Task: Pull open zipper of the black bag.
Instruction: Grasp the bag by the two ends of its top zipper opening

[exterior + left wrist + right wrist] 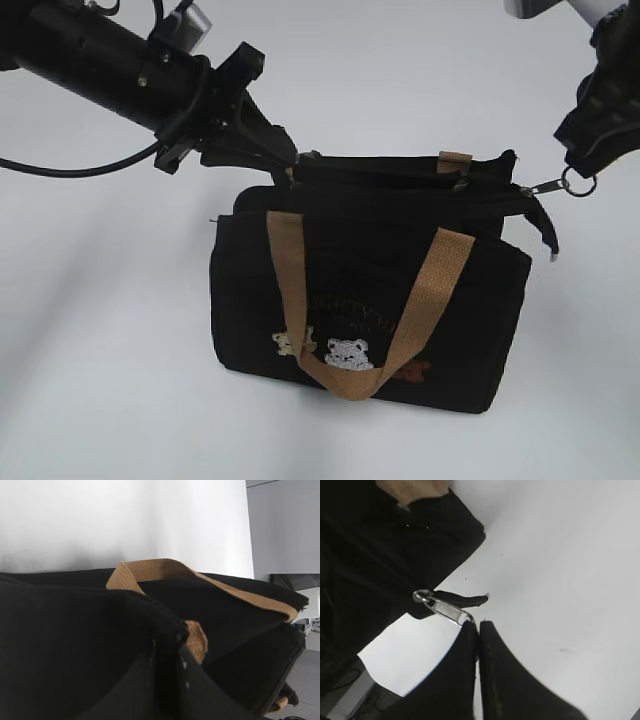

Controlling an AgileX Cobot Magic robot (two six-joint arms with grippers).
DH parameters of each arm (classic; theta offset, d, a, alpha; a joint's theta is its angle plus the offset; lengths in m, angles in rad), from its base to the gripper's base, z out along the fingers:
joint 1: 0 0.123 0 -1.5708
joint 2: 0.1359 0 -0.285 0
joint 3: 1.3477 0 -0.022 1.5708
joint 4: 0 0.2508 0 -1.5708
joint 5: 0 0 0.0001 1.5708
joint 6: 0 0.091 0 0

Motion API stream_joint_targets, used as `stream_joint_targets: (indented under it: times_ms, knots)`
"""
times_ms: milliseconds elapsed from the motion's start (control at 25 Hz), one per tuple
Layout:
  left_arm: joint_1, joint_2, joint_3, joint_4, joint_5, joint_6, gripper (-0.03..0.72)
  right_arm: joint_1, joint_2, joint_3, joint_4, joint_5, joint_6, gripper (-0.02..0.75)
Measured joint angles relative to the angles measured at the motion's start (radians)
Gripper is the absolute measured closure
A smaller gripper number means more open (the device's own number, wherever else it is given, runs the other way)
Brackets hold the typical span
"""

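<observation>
Exterior view: the black bag [370, 300] stands on a white table [100, 380], its soft fabric likely to sag unless braced. The left pincer [285, 155] clamps the bag's top left corner, arm slanting down from upper left; the right pincer [578, 160] holds the pull tab [548, 187] at the zipper's [420, 185] right end. Left wrist view: black cloth and a tan strap [150, 570] fill much of the lower frame. Right wrist view: closed fingers [470, 645] pinch the small, slippery tab [447, 609].

Bright, even light on a washed-out white table [90, 330]; soft shadows, detail-less blacks, blurry wrist close-ups.
</observation>
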Motion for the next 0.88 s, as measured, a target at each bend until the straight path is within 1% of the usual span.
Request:
stream_joint_targets:
  times_ms: [200,320,560,600,640,680,720,760,800,880]
  knots:
    - [0.000,0.000,0.000,0.001,0.000,0.000,0.662,-0.063,0.000,0.000,0.025,0.004,0.001,0.738]
    - [0.000,0.000,0.000,0.001,0.000,0.000,0.662,-0.086,0.000,0.000,0.033,0.005,0.006,0.738]
    - [0.000,0.000,0.000,0.002,0.000,0.000,0.662,-0.090,0.000,0.000,0.039,0.006,0.021,0.738]
    - [0.000,0.000,0.000,0.002,0.004,0.000,0.662,-0.090,0.000,0.000,0.043,0.006,0.023,0.728]
    - [0.000,0.000,0.000,0.002,0.009,0.000,0.660,-0.090,0.000,0.000,0.046,0.006,0.025,0.705]
    - [0.001,0.000,0.000,0.002,0.020,0.000,0.652,-0.091,0.000,0.000,0.048,0.006,0.028,0.658]
    - [0.005,0.000,0.000,0.002,0.033,0.000,0.633,-0.091,0.000,0.000,0.051,0.006,0.032,0.594]
    - [0.009,-0.001,0.000,0.005,0.053,0.000,0.600,-0.091,0.000,0.000,0.057,0.006,0.040,0.530]
    - [0.014,-0.006,0.000,0.015,0.074,0.000,0.554,-0.091,0.000,0.000,0.064,0.006,0.052,0.450]
    - [0.021,-0.031,0.000,0.067,0.104,0.000,0.449,-0.091,-0.005,0.000,0.087,0.007,0.071,0.313]
